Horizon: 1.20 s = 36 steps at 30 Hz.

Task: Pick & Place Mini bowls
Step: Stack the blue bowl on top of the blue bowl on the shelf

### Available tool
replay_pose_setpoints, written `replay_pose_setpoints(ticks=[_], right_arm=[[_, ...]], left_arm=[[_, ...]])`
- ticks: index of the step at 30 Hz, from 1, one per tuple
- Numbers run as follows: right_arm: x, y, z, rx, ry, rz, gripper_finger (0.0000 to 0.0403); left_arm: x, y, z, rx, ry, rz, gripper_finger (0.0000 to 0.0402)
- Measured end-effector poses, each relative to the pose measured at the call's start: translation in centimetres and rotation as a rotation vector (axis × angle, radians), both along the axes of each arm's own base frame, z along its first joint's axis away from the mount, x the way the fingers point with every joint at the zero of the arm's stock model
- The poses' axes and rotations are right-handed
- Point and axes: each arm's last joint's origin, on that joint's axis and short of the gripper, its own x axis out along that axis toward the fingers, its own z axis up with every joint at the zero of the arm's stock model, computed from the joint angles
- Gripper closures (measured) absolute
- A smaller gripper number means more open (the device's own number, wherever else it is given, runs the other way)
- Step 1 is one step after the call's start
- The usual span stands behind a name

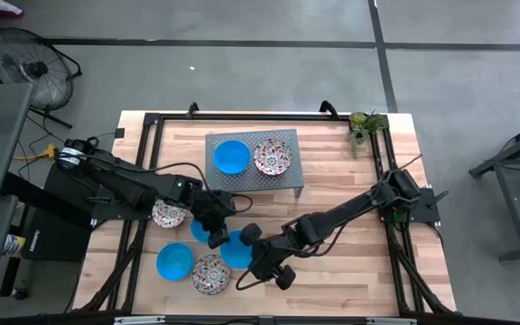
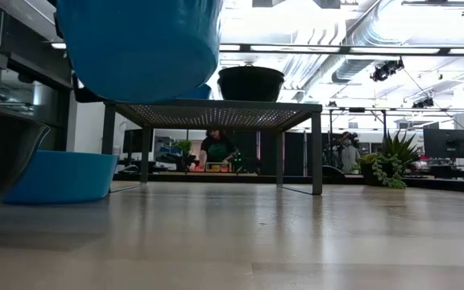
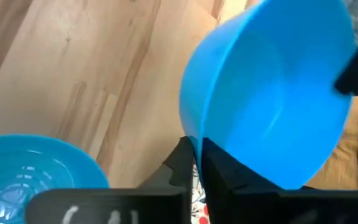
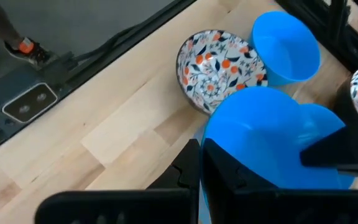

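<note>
A blue bowl [image 3: 272,93] is held by its rim in the left gripper [image 3: 194,152]. It is tipped on its side. In the low view it hangs up off the table [image 1: 350,271], so it looks lifted. The left gripper is pinched shut on the thin rim. In the high view the left gripper [image 1: 213,226] is near the middle of the table, toward the front.

The grey stand [image 1: 287,185] lies toward the back of the table from this bowl. On it sit one blue bowl [image 1: 231,156] and one flowered bowl [image 1: 272,157], side by side. The held bowl is likely meant to go there too, but the next move would be a handover to the left gripper. The left arm is the nearer one to the stand.

More bowls are left on the table. A flowered bowl [image 1: 168,215] lies just beside the left arm. A blue one [image 1: 174,261] and a flowered one [image 1: 211,273] lie near the front edge. The held blue bowl [image 4: 278,137] is also pinched at its rim by the right gripper [image 4: 201,155], which is shut on it. The right gripper [image 1: 264,262] is close beside the left one, so a bump should be watched for.
</note>
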Motion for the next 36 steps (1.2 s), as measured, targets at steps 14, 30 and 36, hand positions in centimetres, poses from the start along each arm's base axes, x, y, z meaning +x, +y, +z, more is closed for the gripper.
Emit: replay_pose_setpoints(ticks=[14, 30, 36], right_arm=[[0.0, 0.0, 0.1, 0.006, -0.005, -0.005, 0.0402], [0.2, 0.1, 0.6, 0.048, -0.041, -0.055, 0.0255], [-1.1, -0.7, 3.7, 0.06, -0.11, -0.176, 0.0214]], left_arm=[[0.1, 0.0, 0.0, 0.02, -0.029, -0.036, 0.0399], [0.0, -0.1, 0.0, 0.015, -0.035, -0.067, 0.0401], [-0.1, -0.2, 0.3, -0.003, -0.029, -0.088, 0.0401]])
